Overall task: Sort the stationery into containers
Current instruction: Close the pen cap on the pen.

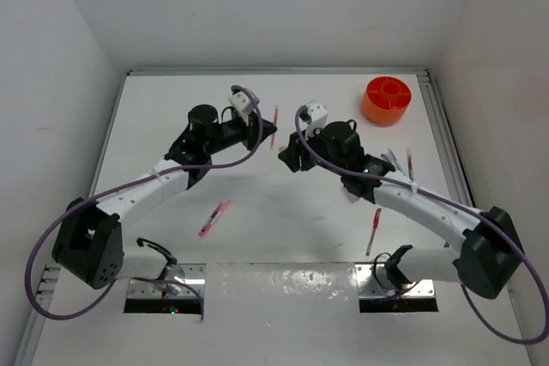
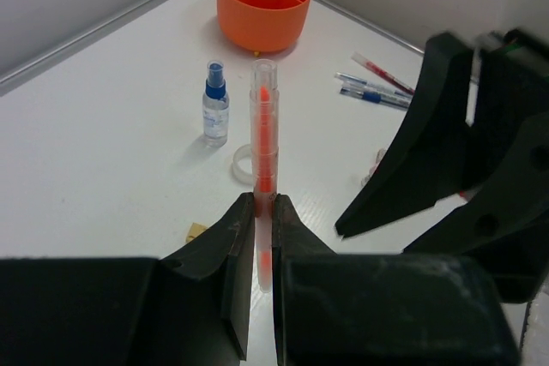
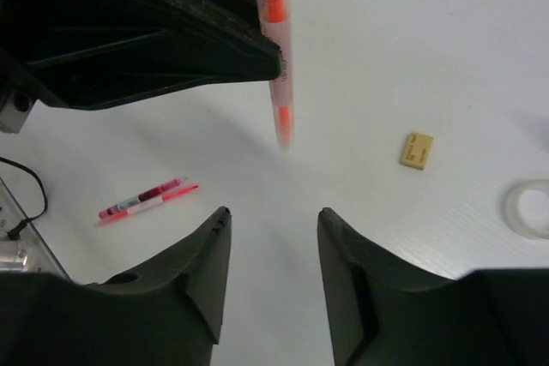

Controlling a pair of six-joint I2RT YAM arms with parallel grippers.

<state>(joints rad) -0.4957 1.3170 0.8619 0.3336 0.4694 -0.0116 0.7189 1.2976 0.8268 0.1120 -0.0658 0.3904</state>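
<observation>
Your left hand (image 2: 264,205) is clamped tight on a clear pen (image 2: 264,126) with an orange-red core. The pen juts out of the fingers toward the upper middle of the left wrist view. Your right hand (image 3: 273,222) stands partly open with nothing between its fingers, and the pen's tip hangs just above it in its own view.

Seen from overhead, both hands meet over the middle of the bench (image 1: 283,203). The orange tub (image 1: 386,100), split into compartments, sits at upper right near the far corner rail.

A tape ring (image 2: 243,163) and a blue-capped bottle (image 2: 215,105) stand on the bench between the pen and the tub. A tan eraser (image 3: 417,151) lies right of centre in the right wrist view, a pink pen (image 1: 214,218) lower left overhead, and a red pen (image 1: 375,231) lower right. The open surface runs broadly along the far left.
</observation>
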